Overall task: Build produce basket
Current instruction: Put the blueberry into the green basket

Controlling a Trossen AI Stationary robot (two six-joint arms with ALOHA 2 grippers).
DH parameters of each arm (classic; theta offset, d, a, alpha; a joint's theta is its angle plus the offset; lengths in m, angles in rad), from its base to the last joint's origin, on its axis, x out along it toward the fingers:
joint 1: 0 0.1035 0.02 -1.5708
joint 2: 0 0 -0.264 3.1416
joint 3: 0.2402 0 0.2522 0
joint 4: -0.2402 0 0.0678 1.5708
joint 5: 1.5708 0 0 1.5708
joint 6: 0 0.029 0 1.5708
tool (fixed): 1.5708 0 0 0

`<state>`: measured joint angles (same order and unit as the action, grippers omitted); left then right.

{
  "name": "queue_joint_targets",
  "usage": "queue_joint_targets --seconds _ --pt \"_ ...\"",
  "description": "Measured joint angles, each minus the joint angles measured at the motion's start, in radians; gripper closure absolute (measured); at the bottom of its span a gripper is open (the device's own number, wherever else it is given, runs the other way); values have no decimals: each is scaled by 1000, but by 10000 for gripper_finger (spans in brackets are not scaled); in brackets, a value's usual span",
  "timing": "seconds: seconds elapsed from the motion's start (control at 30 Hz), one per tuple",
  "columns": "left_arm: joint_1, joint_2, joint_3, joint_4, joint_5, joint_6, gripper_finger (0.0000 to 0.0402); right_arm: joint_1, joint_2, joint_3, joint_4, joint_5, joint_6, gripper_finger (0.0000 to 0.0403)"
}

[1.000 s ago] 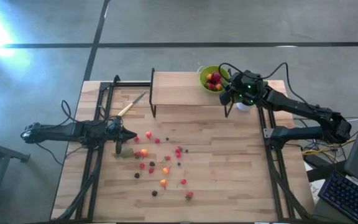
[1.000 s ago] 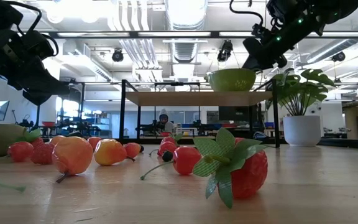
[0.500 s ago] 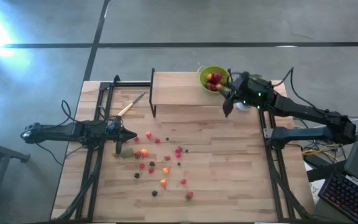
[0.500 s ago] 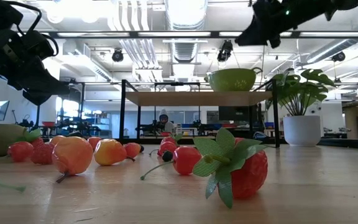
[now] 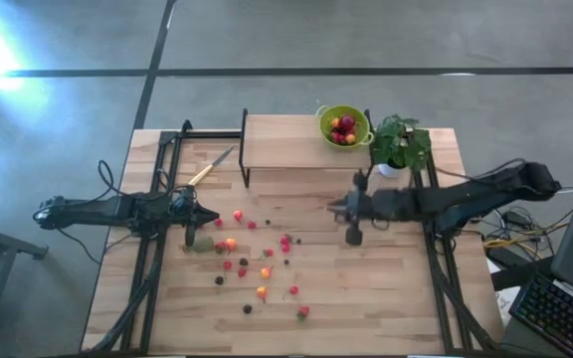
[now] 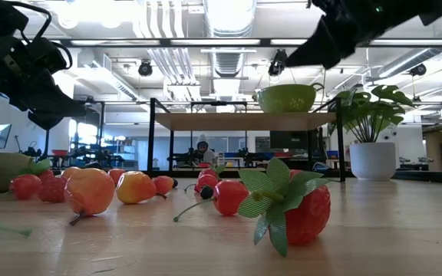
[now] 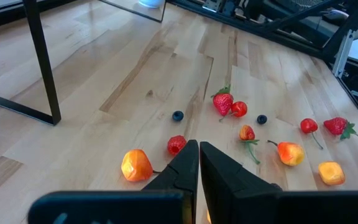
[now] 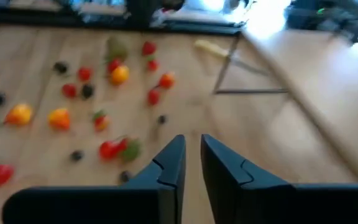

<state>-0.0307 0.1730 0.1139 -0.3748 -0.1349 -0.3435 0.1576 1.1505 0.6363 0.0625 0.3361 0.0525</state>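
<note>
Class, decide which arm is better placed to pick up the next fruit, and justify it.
Probably left: its end effector hovers at the scattered fruit, beside the kiwi. The right end effector hangs empty, farther from the fruit.

The right gripper (image 5: 351,221) is no longer up beside the green basket (image 5: 343,125) on the shelf (image 5: 279,141); its arm has swung down over the open table (image 5: 366,288). The potted plant (image 5: 399,145), hidden under that arm before, now shows fully.

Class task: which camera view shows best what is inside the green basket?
The high view: it looks straight down into the green basket, showing red and yellow fruit inside. The low view shows only its side on the shelf. Neither wrist view shows it.
</note>
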Motion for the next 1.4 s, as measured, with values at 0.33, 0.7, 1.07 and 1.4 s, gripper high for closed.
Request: queue_joint_targets --seconds 0.33,0.7,1.07,1.4 --pt "0 0 0 0 0 0 381 72 228 -4 84 3 122 376" --pt "0 0 0 0 0 0 381 71 441 88 86 -54 152 292" --pt "0 0 0 0 0 0 381 58 559 148 138 -113 128 230" --pt "0 0 0 0 0 0 381 15 601 147 205 -131 132 211"
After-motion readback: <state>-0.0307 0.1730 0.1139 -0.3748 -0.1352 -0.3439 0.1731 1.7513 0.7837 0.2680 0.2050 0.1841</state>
